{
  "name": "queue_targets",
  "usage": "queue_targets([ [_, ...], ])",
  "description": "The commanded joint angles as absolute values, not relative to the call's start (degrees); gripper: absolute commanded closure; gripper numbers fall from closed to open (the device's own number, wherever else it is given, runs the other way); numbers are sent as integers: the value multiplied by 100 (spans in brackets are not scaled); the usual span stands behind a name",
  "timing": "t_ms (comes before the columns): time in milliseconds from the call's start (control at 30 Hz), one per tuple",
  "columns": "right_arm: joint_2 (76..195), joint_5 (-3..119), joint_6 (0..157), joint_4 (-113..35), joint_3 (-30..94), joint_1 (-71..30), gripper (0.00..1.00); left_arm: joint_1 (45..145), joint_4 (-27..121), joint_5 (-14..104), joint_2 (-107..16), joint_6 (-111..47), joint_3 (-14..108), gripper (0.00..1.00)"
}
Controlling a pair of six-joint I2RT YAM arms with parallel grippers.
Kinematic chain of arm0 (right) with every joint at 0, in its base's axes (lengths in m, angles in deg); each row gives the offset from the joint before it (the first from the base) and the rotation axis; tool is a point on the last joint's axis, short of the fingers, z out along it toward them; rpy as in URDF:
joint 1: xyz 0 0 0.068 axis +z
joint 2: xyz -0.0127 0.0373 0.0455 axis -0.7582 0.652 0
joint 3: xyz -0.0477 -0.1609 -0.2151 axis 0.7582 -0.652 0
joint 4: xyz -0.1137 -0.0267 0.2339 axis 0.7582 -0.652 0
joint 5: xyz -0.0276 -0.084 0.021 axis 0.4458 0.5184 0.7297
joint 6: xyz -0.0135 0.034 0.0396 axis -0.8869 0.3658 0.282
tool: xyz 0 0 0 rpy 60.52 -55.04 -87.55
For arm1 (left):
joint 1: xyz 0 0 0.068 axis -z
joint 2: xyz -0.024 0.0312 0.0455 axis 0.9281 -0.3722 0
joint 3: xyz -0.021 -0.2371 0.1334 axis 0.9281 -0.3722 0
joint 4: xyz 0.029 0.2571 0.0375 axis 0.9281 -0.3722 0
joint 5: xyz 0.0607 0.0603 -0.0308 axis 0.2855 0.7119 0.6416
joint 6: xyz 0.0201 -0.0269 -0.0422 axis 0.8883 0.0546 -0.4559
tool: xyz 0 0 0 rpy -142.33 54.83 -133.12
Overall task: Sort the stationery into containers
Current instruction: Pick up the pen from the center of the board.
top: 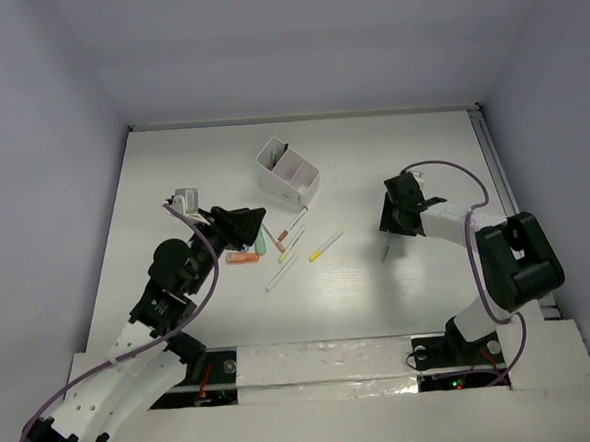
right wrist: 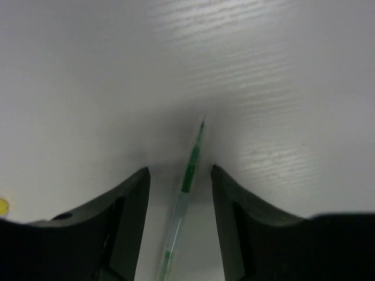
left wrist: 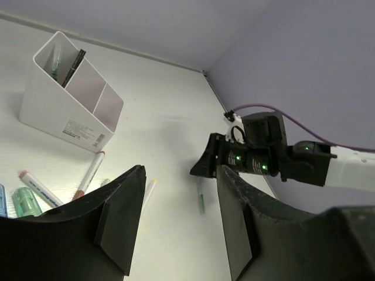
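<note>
A green pen (right wrist: 188, 171) lies on the white table between the fingers of my right gripper (right wrist: 179, 171). The jaws stand open, a gap on each side of the pen. From above, the pen (top: 385, 248) pokes out below that gripper (top: 390, 227). The white three-compartment container (top: 272, 165) stands at the back centre, with a teal pen (left wrist: 56, 61) and a dark pen (left wrist: 74, 67) in one end compartment. My left gripper (top: 259, 222) hovers open over the stationery pile, nothing between its fingers. A yellow-tipped pen (top: 326, 245), a white pen (top: 281, 273) and an orange piece (top: 242, 257) lie there.
A green chunky piece (top: 259, 243) and a brown-tipped white pen (top: 293, 224) lie beside the pile. The left wrist view shows the container (left wrist: 58, 117), the right gripper (left wrist: 205, 167) and the green pen (left wrist: 201, 199). Walls close the table's back and sides.
</note>
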State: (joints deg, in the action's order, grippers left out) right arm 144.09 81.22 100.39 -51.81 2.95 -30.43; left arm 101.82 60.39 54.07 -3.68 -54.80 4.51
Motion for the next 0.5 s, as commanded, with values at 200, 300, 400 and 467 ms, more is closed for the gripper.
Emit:
queue_targets([
  [200,14939,7804,10257,-5167,531,-3015,74,10198,5342,5177,335,-5266,720,52],
  [300,14965,7742,10205,-5088,522,-3015,86,10198,5096,5247,476,-5161,861,52],
  [400,15141,7663,10065,-5149,689,-3015,86,10198,4797,5283,538,-5029,1045,52],
  [467,15211,7523,10002,-5141,786,-3015,90,10198,4561,5292,555,-4915,1142,52],
])
